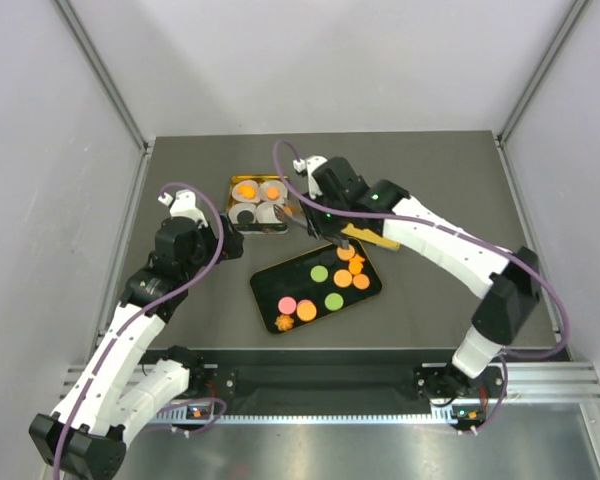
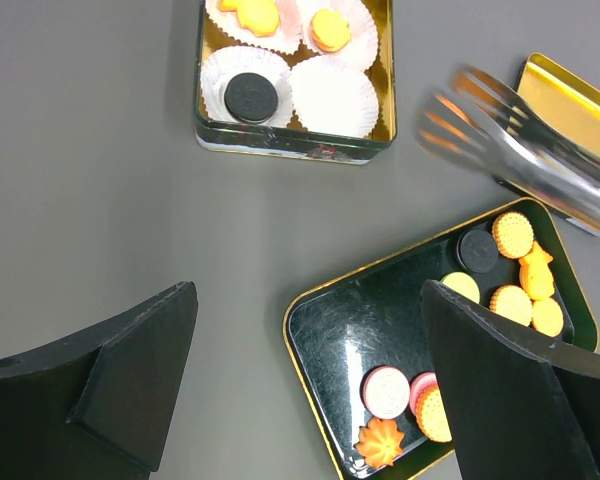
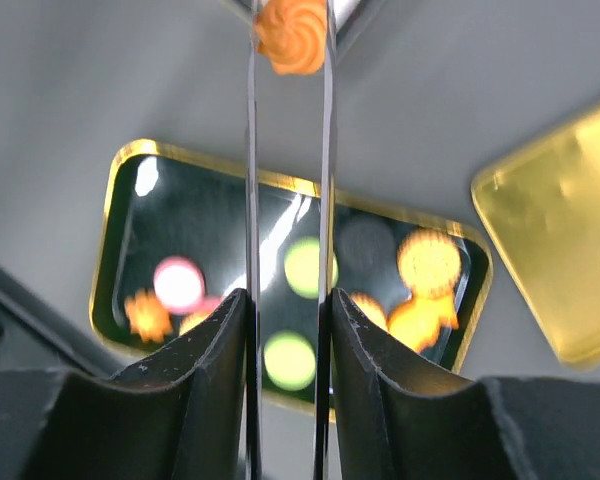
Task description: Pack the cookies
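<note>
my right end effector (image 3: 288, 340) is pressed onto a pair of metal tongs (image 3: 327, 180), one finger on each blade, and the tongs pinch one orange swirl cookie (image 3: 292, 35) at their tips. in the top view the tips hang over the near right part of the gold tin (image 2: 290, 146), at its empty paper cup. the other cookies (image 1: 343, 277) lie on the tray: several orange rounds crowded at its right end, two green ones in the middle, and a pink one and an orange star-like one at the left end. the tin has four white paper cups (image 2: 332, 95). the two far cups hold an orange cookie each, one near cup holds a dark round cookie (image 2: 251, 97), and the fourth shows only its white paper. a gold lid (image 2: 570, 105) lies just beside the tray's far right corner. my left end effector (image 2: 307, 300) is spread wide with nothing between its fingers, and it hovers to the left of the tin and the tray, touching neither.
</note>
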Available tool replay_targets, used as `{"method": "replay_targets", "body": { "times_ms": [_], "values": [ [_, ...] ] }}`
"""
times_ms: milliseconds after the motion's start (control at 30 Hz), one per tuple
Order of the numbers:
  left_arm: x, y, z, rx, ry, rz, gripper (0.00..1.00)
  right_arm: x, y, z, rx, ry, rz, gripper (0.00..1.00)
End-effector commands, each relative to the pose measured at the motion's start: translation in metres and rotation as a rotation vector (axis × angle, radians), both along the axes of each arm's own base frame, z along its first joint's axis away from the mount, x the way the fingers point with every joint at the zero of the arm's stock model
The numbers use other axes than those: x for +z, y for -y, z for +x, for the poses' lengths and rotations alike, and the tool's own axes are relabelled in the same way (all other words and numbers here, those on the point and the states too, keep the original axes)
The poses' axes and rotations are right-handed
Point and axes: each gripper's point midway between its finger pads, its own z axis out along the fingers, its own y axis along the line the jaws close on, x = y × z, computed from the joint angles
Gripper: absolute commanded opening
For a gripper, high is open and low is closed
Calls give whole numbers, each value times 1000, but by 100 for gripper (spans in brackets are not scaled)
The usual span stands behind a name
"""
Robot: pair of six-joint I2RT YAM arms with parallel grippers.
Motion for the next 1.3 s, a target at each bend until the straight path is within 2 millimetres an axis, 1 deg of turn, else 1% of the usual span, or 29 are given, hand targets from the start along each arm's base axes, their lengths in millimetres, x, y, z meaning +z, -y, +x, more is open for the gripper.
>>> {"method": "replay_targets", "body": {
  "times_ms": [0,33,67,100,133,167,200,233,267,300,433,833,1067,1267],
  "values": [
    [10,0,7,10,42,-20,98,33,-35,39,10,113,116,33],
    [10,1,7,10,44,-20,98,21,-43,45,13,102,103,33],
    [10,0,7,12,41,-19,98,29,-50,53,13,121,121,33],
    [9,0,7,12,41,-19,98,25,-53,58,11,116,117,33],
    [9,0,7,12,38,-18,98,12,-58,64,12,99,102,33],
    [9,0,7,13,38,-17,98,17,-63,69,13,108,116,33],
    [10,-1,7,17,42,-17,98,13,-67,71,16,98,115,33],
    [10,-1,7,17,42,-17,98,3,-71,74,16,79,109,33],
    [10,-1,7,17,42,-17,98,3,-74,76,17,81,113,33],
    [11,-1,7,19,45,-17,98,0,-75,77,13,76,110,33],
    [10,-2,6,22,44,-16,98,-11,-76,80,9,58,97,34],
    [10,0,7,11,43,-22,98,-32,-72,84,-17,48,50,35],
    [10,0,7,7,42,-25,98,-38,-71,84,-18,41,39,40],
    [10,0,7,9,43,-26,98,-37,-72,84,-18,42,40,41]
  ]
}}
